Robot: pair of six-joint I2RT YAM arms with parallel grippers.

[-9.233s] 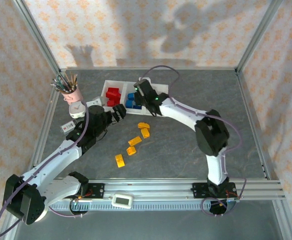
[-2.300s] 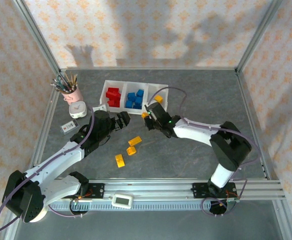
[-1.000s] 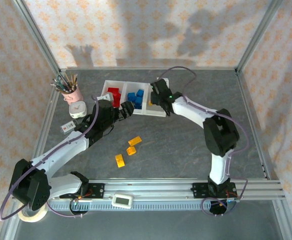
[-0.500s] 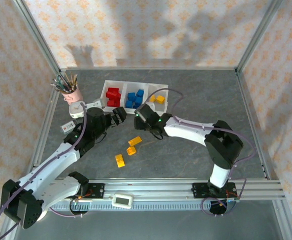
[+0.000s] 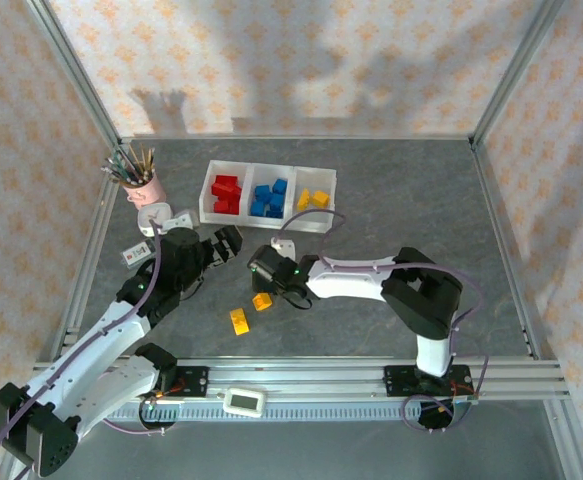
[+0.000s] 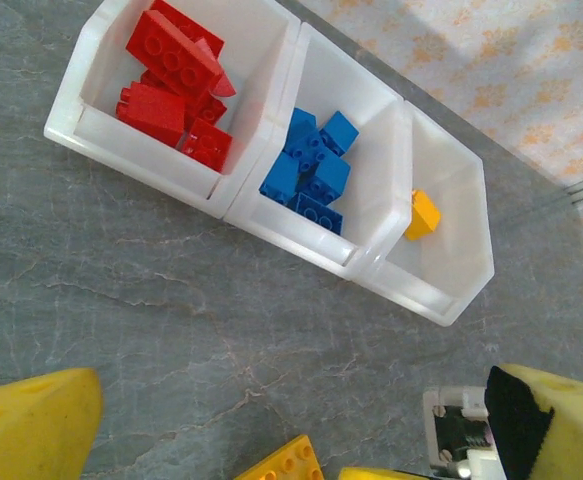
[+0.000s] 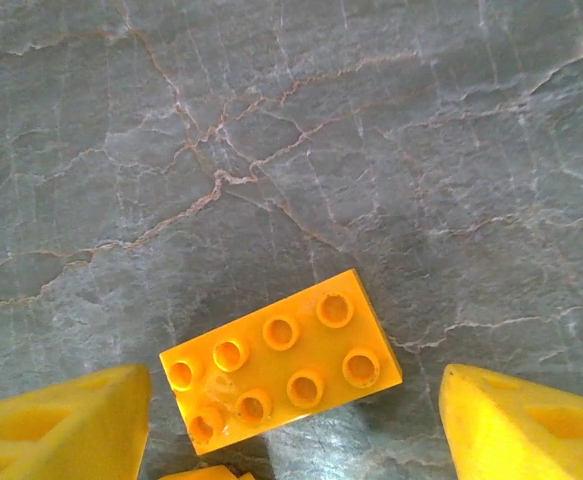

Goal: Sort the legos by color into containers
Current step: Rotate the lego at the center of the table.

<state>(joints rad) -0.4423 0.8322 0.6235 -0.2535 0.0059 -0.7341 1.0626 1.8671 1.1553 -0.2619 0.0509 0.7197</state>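
The white tray of containers (image 5: 323, 224) holds red legos (image 5: 225, 193) on the left, blue legos (image 5: 268, 197) in the middle and yellow legos (image 5: 314, 198) on the right. My right gripper (image 7: 291, 430) is open low over the table. A yellow brick (image 7: 281, 372) lies flat between its fingers, touching neither. Two more yellow bricks (image 5: 262, 300) (image 5: 239, 320) lie just in front. My left gripper (image 5: 226, 243) is open and empty, a little short of the tray. Its wrist view takes in the tray (image 6: 301, 235) and another yellow brick's edge (image 6: 286, 463).
A pink pencil cup (image 5: 139, 180) and a small white clock (image 5: 151, 215) stand at the back left, with a small flat device (image 5: 136, 255) nearer. A white gadget (image 5: 243, 401) sits on the front rail. Metal frame posts edge the table.
My right gripper left the tray's right compartment, came down towards the near left over a yellow brick on the table, and opened wider. The left arm drew back a little from the tray.
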